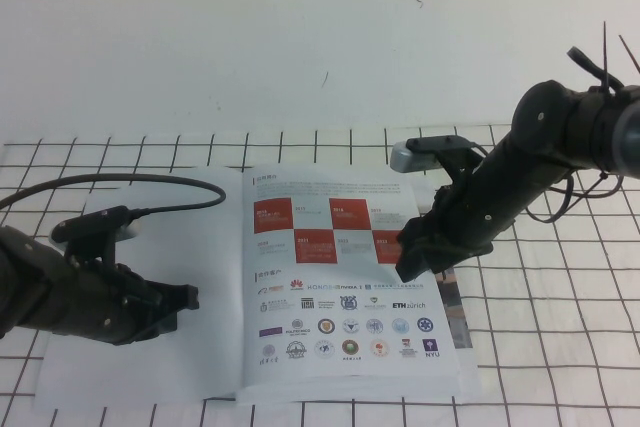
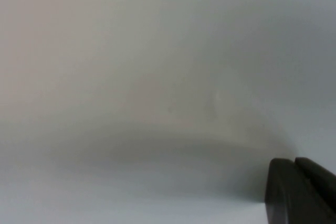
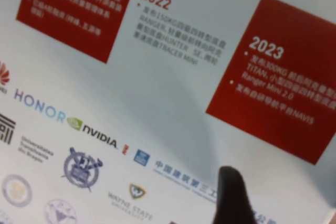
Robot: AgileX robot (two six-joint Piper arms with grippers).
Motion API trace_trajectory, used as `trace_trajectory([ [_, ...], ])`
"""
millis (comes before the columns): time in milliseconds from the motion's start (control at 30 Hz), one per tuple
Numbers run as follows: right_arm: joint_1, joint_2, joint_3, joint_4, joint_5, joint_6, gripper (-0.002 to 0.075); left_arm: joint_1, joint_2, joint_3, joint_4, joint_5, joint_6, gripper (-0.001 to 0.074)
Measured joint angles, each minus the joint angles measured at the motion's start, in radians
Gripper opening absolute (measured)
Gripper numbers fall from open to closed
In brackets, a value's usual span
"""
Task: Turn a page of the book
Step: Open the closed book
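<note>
The right gripper [image 1: 412, 255] sat low over the outer edge of the page [image 1: 335, 282], jaws spread wide and gripping nothing, one dark fingertip [image 3: 233, 195] hovering just above the glossy print near the logo rows. That placement made sense: the free edge by the red squares was where a thin sheet could be caught and lifted. The book [image 1: 262, 367] lay open and flat on the gridded table [image 1: 560, 347], the checkered page on its right half. Over on the blank left sheet, the left gripper [image 1: 185, 297] rested with its jaws together, holding nothing, probably pinning that side so the booklet would not slide. No corner was raised yet.
</note>
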Motion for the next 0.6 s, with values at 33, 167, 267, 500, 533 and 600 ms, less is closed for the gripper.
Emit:
trace_trajectory([
  [33, 0.000, 0.000, 0.000, 0.000, 0.000, 0.001, 0.0413, 0.000, 0.000, 0.000, 0.000, 0.000, 0.002, -0.0002],
  [167, 0.000, 0.006, -0.021, -0.008, 0.026, 0.004, 0.0413, 0.000, 0.000, 0.000, -0.002, 0.000, 0.007, -0.0002],
  [267, 0.000, 0.020, -0.065, -0.042, 0.089, 0.007, 0.0413, 0.000, 0.000, 0.000, -0.002, 0.000, 0.007, -0.0002],
  [500, 0.000, 0.034, -0.130, -0.103, 0.219, 0.039, 0.0413, 0.000, 0.000, 0.000, -0.002, -0.001, 0.007, -0.0002],
  [533, 0.000, 0.038, -0.130, -0.105, 0.221, 0.044, 0.0413, 0.000, 0.000, 0.000, -0.002, -0.001, 0.007, -0.0002],
  [600, 0.000, 0.047, -0.131, -0.106, 0.228, 0.047, 0.0413, 0.000, 0.000, 0.000, -0.008, -0.004, 0.007, -0.0002],
])
